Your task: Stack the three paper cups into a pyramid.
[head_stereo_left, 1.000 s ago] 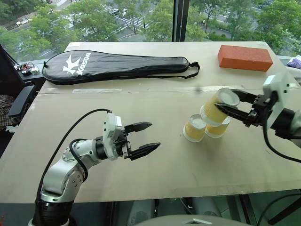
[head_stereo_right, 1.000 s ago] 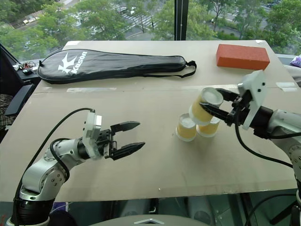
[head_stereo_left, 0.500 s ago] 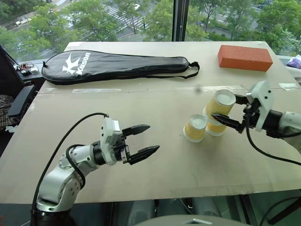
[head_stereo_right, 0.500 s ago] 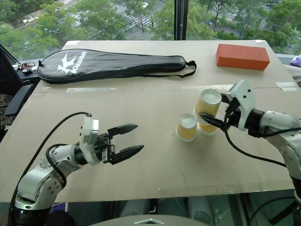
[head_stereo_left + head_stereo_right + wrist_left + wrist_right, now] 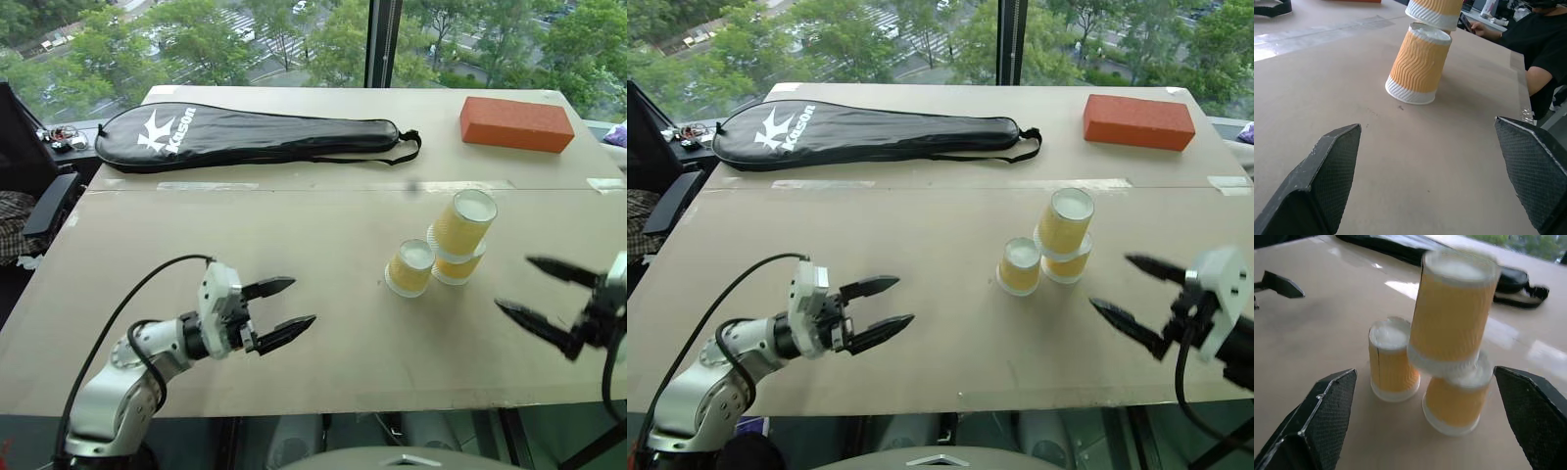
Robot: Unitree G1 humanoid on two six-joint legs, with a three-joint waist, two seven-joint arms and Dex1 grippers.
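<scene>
Cups, three small ribbed yellow-tan paper ones with white rims, stand upside down toward the right edge of the tan board table (image 5: pixel 294 235): the left base cup (image 5: pixel 409 268) and the right base cup (image 5: pixel 458 268) side by side, the top cup (image 5: pixel 464 221) resting tilted mainly on the right one. The right gripper (image 5: pixel 544 299) hangs just beside the stack toward the near right corner, jaws wide and empty. The left gripper (image 5: pixel 281 311) hangs well apart near the front edge, also wide and empty.

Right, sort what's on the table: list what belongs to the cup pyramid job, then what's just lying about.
Belongs to the job:
- top cup, resting on the other two
- left cup
- right cup, mostly hidden behind the top one

Just lying about:
- black racket bag at the far side
- orange block at the far right
</scene>
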